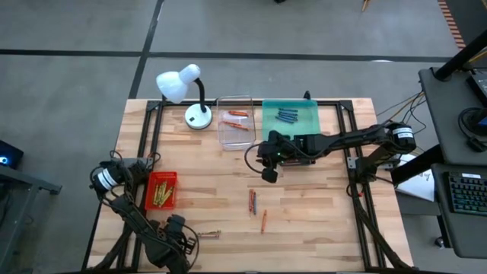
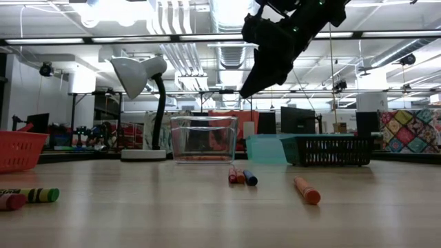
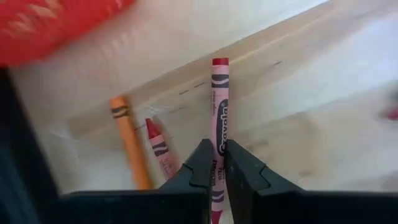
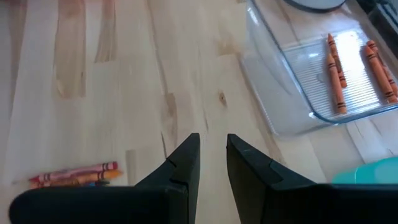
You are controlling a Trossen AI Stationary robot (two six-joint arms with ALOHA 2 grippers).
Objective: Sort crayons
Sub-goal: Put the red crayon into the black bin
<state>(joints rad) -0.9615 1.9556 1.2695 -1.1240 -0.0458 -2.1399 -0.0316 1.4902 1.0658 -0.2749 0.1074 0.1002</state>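
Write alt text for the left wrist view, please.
The left pincer is shut on a red crayon lying on the light wooden table. Beside it lie an orange crayon and a second, shorter red crayon, with a blurred red tray beyond.

A white gooseneck desk lamp (image 1: pixel 190 91) is standing at the far edge of my pale wooden table (image 1: pixel 304 205). Just beside that lamp a clear plastic tray (image 1: pixel 235 131) is sitting, then a teal tray (image 1: pixel 291 122). A red tray (image 1: pixel 161 190) is lying nearer, well apart from the lamp.
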